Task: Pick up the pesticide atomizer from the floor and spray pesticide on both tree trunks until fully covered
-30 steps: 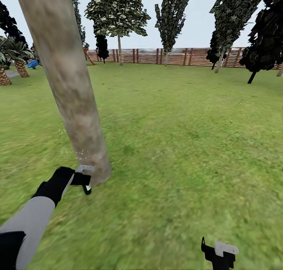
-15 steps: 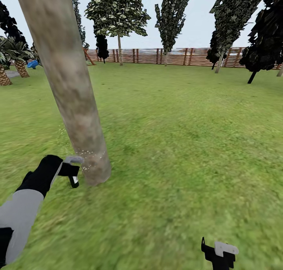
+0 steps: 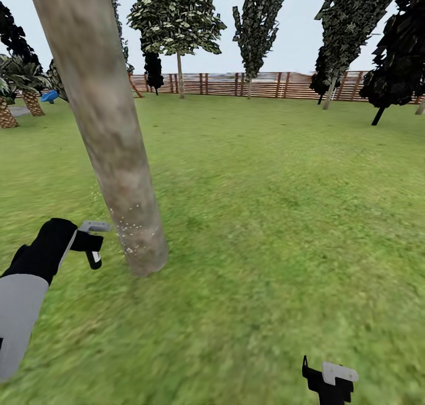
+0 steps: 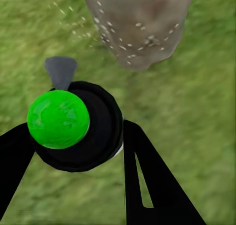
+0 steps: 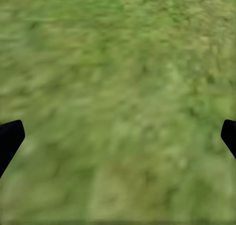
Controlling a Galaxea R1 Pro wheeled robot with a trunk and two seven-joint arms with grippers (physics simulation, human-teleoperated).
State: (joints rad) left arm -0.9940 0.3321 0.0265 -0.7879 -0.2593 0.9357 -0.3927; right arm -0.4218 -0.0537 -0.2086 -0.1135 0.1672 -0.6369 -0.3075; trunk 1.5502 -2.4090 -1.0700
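Atomizer (image 4: 73, 124) clamped in left end effector (image 4: 78, 151) (nozzle facing speckled trunk (image 3: 112, 145)).

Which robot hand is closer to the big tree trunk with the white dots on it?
The left. The left gripper, holding the atomizer, sits just beside the tree trunk near its base. The right gripper is far off over the grass.

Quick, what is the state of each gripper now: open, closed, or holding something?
Left gripper: closed on the pesticide atomizer, beside the tree trunk.
Right gripper: open, holding nothing, above the grass.
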